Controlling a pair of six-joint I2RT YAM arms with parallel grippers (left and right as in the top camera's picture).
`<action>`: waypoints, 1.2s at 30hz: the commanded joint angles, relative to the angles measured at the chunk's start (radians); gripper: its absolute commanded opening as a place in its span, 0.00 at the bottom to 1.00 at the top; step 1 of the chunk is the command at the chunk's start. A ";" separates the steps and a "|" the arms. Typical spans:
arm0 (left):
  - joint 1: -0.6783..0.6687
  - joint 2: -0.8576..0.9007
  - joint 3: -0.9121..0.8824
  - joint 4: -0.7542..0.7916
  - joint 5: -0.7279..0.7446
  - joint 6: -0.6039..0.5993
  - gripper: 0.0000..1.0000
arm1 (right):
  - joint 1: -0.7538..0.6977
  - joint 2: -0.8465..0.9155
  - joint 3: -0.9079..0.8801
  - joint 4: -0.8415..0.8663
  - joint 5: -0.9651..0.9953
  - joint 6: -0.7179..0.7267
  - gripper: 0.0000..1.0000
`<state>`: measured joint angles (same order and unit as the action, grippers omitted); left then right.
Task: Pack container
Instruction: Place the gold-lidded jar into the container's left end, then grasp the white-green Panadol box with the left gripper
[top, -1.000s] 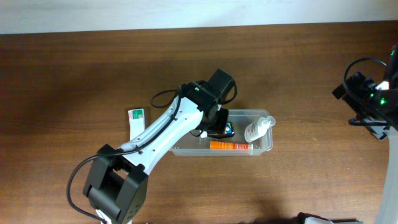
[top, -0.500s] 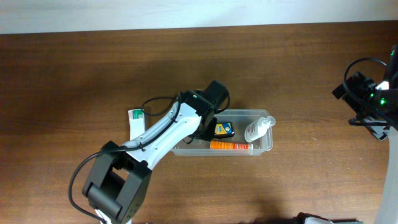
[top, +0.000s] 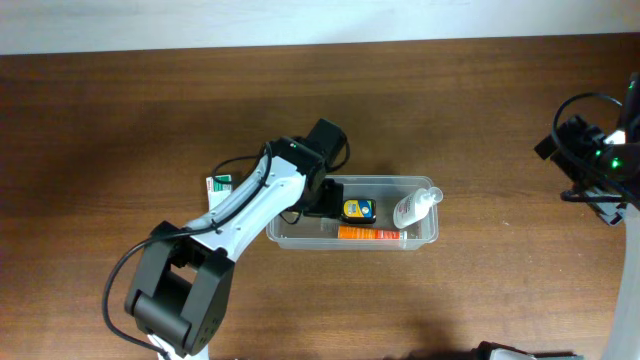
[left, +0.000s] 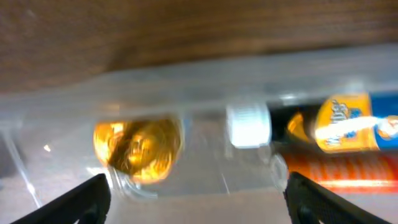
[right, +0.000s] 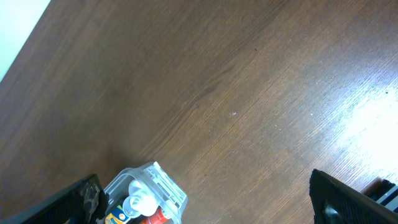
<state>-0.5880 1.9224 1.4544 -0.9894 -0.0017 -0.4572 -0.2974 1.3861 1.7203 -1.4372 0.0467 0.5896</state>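
Observation:
The clear plastic container (top: 425, 236) lies at the table's middle. It holds a dark bottle with a yellow-and-blue label (top: 357, 209), an orange tube (top: 370, 234) and a clear white-capped bottle (top: 414, 207). My left gripper (top: 317, 201) is open and empty at the container's left end. In the left wrist view my left gripper (left: 199, 208) faces the container's wall (left: 205, 68); a shiny gold round thing (left: 138, 148), the white cap (left: 248, 124), the dark bottle and the tube (left: 348, 175) show through it. My right gripper (top: 600, 160) is open and empty at the far right.
A small white-and-green carton (top: 219, 184) lies left of the container, partly under my left arm. The right wrist view shows my right gripper (right: 211, 208) over bare brown table, with the container's right end (right: 163, 190) at the bottom left. The table's back edge meets a white wall.
My left gripper has drawn back to the left, out from over the container's middle, leaving the dark bottle lying in it. The right arm has not moved.

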 joint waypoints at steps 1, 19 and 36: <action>0.034 -0.034 0.074 -0.059 0.074 0.018 0.89 | -0.006 0.002 0.006 0.000 -0.002 -0.010 0.98; 0.415 -0.223 0.068 -0.243 -0.090 0.116 0.99 | -0.006 0.002 0.006 0.000 -0.002 -0.010 0.99; 0.497 0.031 -0.129 0.016 -0.047 0.165 0.95 | -0.006 0.002 0.006 0.000 -0.002 -0.010 0.98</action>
<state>-0.1188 1.9163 1.3304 -0.9874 -0.0559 -0.3096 -0.2974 1.3861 1.7203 -1.4368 0.0467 0.5892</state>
